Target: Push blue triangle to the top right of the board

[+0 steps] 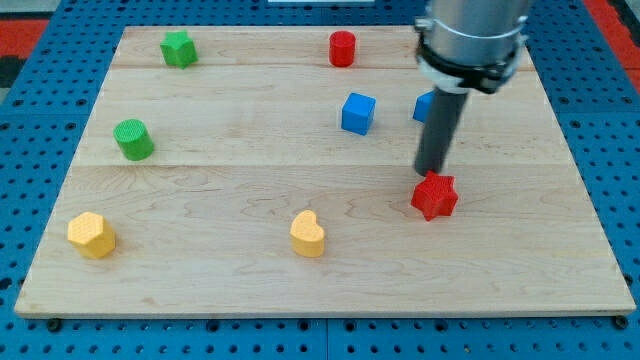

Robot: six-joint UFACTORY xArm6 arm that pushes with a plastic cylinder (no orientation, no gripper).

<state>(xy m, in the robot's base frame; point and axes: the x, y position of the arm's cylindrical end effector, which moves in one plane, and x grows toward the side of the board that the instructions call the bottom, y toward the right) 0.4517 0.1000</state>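
A blue block, the blue triangle, is mostly hidden behind my rod at the view's upper right, so its shape cannot be made out. My tip rests on the board below it, just above a red star block. A blue cube sits to the left of the rod.
A red cylinder and a green star block lie near the top edge. A green cylinder sits at the left. A yellow hexagon block and a yellow heart block lie near the bottom. The wooden board is surrounded by blue pegboard.
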